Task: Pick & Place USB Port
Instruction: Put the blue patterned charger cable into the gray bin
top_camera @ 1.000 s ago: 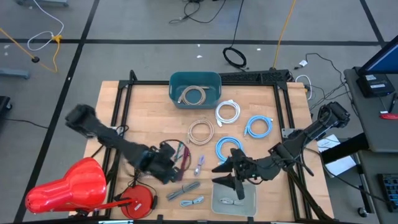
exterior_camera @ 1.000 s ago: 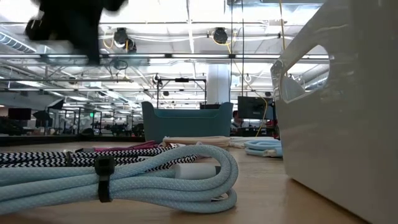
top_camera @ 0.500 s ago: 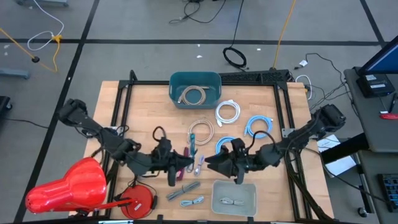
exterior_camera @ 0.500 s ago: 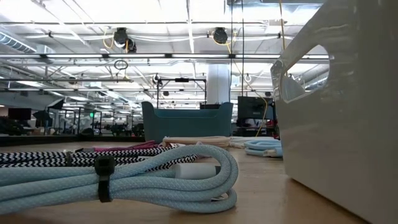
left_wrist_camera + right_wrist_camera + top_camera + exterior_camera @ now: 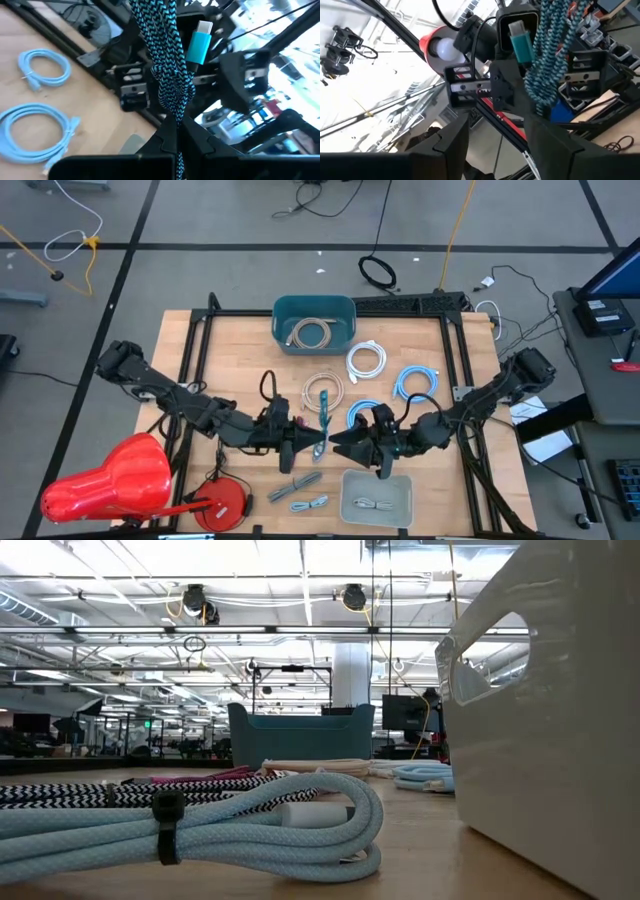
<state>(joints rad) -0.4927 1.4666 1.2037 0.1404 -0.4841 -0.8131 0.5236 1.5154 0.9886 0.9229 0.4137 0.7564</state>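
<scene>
Mid-transfer, handover stage by the look of it. Left pincer (image 5: 318, 442) clamped tight on a teal-and-black braided cable (image 5: 167, 65), lifted clear of the table (image 5: 240, 350) near its middle, bundle hanging bunched from the closed tips with a teal USB plug (image 5: 199, 41) sticking out to one side. Right pincer (image 5: 338, 446) just beside it, facing it tip to tip, fingers (image 5: 451, 141) part open and holding nothing; cable (image 5: 551, 50) and plug fill the right wrist view straight ahead, between those fingers' line of reach but not yet touched.

White tray (image 5: 377, 500) sits at the near edge of the table, below the two pincers, one pale cable already in it; teal bin (image 5: 314, 323) at the far edge with a coil inside. Other coils, light blue and cream, lie loose between.

Next move, as judged: left pincer to bring the hanging bundle to the right pincer, right to close on the braid below the plug, not on the plug itself; left to let go only after that grip is firm. Then down to the tray, probably. Risk: loose loops slipping out of a partial grip.
</scene>
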